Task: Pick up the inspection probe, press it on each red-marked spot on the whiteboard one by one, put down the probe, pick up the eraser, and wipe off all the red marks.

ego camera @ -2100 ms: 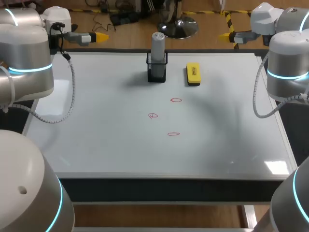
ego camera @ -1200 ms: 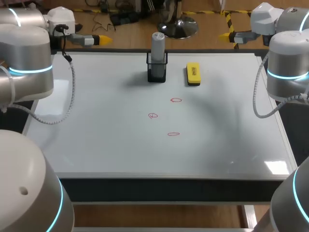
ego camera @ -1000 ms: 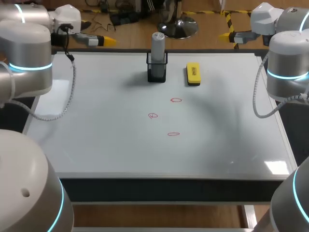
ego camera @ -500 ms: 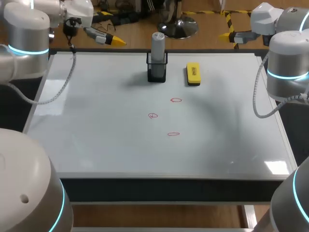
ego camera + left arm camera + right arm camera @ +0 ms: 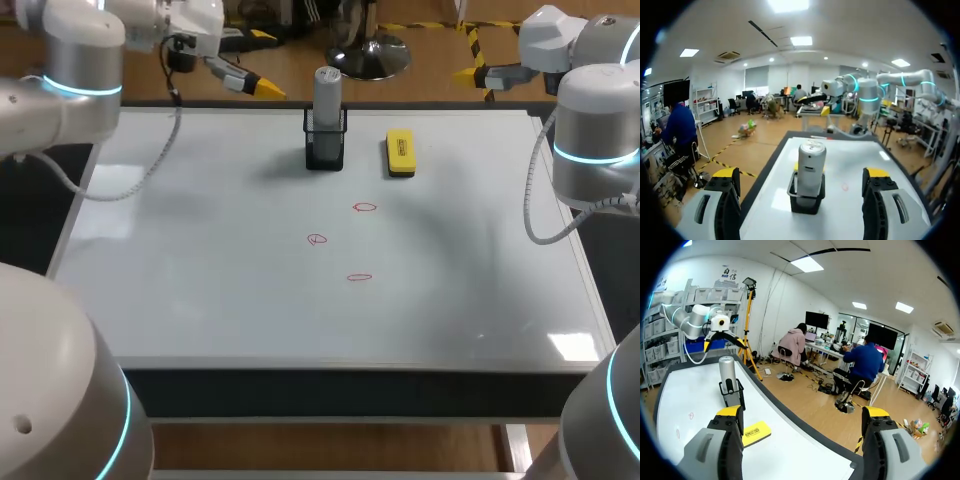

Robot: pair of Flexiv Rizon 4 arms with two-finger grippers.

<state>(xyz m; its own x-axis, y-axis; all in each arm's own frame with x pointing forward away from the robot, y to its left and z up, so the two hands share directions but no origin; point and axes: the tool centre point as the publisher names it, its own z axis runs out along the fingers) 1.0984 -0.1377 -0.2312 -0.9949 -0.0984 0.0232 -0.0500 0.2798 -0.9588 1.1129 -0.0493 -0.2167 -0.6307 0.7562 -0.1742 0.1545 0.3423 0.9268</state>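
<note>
Evidently the probe pickup is in hand: left gripper [image 5: 267, 64], fingers wide, faces the inspection probe [image 5: 328, 90] upright in its black holder [image 5: 325, 150] at the whiteboard's [image 5: 200, 250] far edge. Next, I judge: advance, straddle, close. Right gripper [image 5: 802, 413] hangs wide, empty.

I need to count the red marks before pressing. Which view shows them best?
The head view: all three red marks lie plainly on the whiteboard. The right wrist view shows two, tiny; the left wrist view shows only one faint dot past the holder.
</note>
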